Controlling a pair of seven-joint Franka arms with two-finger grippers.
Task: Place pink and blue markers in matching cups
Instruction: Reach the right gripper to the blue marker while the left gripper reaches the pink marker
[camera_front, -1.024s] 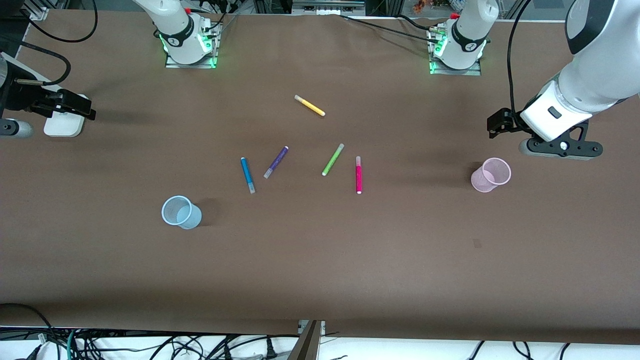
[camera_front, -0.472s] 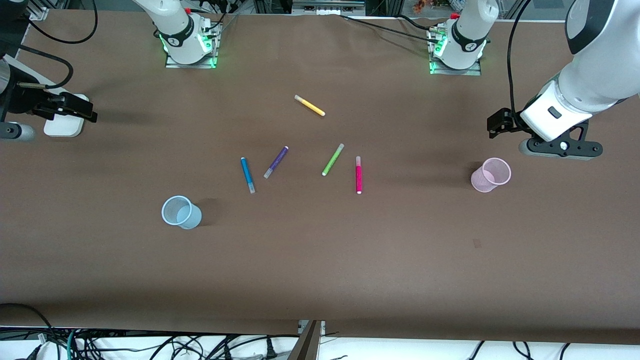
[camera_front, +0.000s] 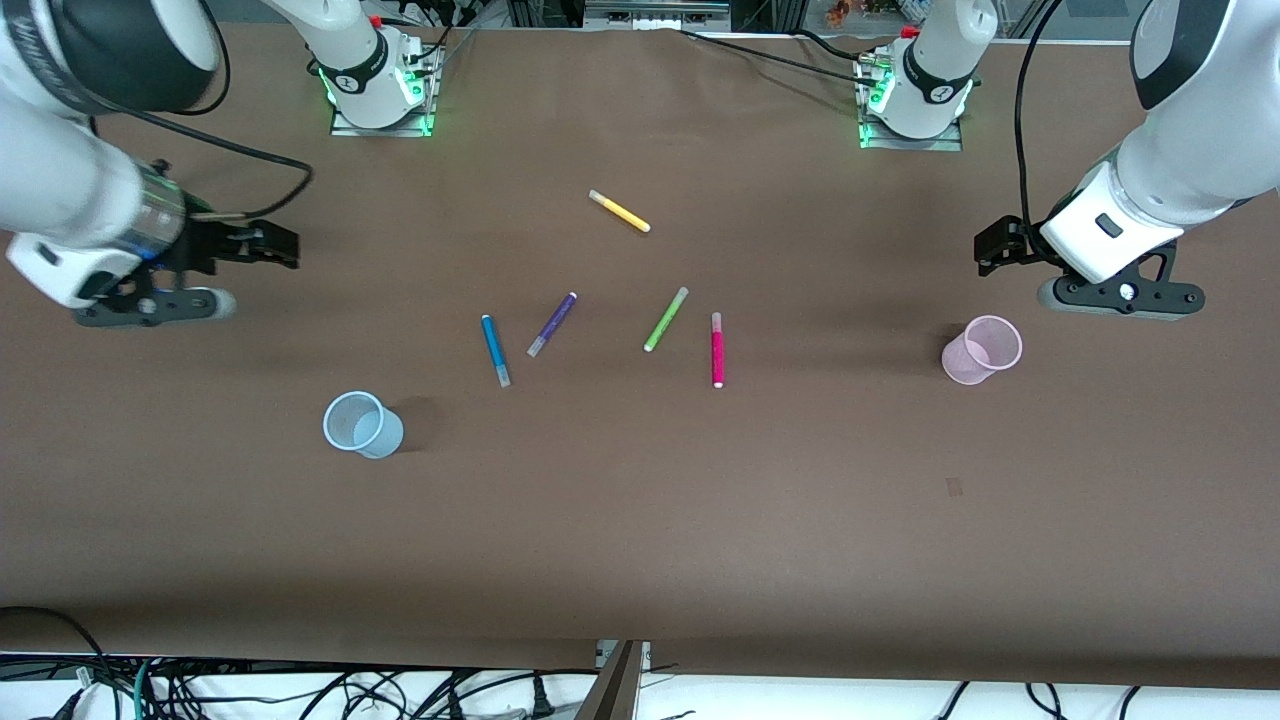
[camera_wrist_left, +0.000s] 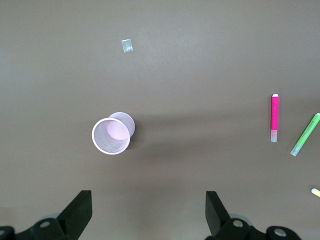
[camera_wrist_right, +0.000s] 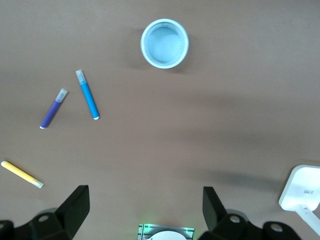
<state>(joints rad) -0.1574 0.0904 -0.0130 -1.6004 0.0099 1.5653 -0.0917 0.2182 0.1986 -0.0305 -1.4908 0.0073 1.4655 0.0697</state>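
Blue marker (camera_front: 495, 350) lies flat mid-table, long axis running roughly toward the front camera, well apart from the blue cup (camera_front: 360, 424). Right gripper (camera_front: 268, 245), jaws spread and empty, hangs over bare table toward its own end, likely nearest it. Left gripper (camera_front: 998, 246), also spread, waits above the pink cup (camera_front: 981, 350); the pink marker (camera_front: 717, 349) lies flat mid-table

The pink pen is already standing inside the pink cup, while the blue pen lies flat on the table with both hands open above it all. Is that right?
Not quite. The pink pen is not in the pink cup; it lies flat on the table too, as the front view shows. The rest holds: the blue pen lies flat, and the left hand and right hand are open.
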